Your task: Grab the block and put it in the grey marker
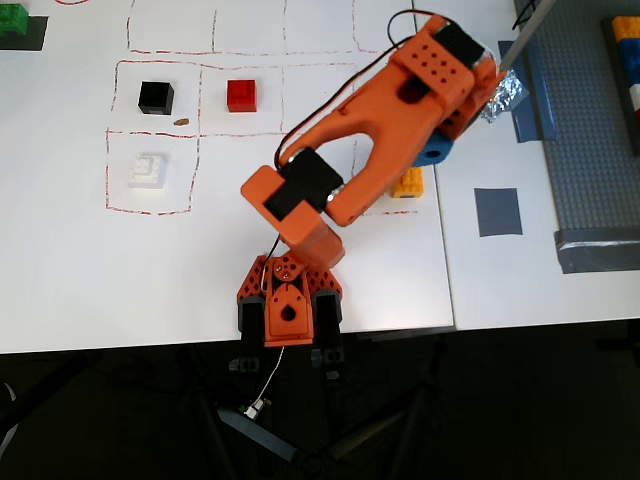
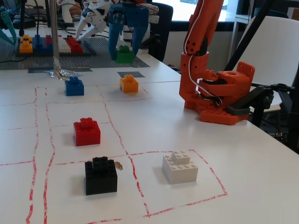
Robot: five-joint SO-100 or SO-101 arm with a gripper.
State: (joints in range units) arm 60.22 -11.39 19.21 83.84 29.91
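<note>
The hand [image 2: 124, 50], blue-fingered and pointing down, is closed around the block [image 2: 124, 54]. One finger presses on each side of it, and the block hangs above the counter [image 2: 243, 158] rather than resting on it. The block is a small bright green brick, cube-like, with a raised stud section on top (the fingers shade its side faces). In the overhead view the orange arm [image 1: 385, 130] covers both hand and block, so the grasp shows only in the fixed view.

In the fixed view, the grey marker [image 2: 131, 73] lies below the hand, a flat, plain grey square on the white counter; in the overhead view it is to the right of the arm [image 1: 497, 212], bare. Just nearer than the marker in the fixed view sits an orange studded block [image 2: 129, 83], and to its left a blue studded block [image 2: 74, 86]. A crumpled piece of foil [image 2: 60, 73] lies just beyond the blue one.

Nearer to the fixed camera, inside red dashed squares, stand a red block [image 2: 87, 131], a black block [image 2: 100, 175] and a white block [image 2: 180, 166]. The arm's orange base [image 2: 219, 100] is on the right of that view.
</note>
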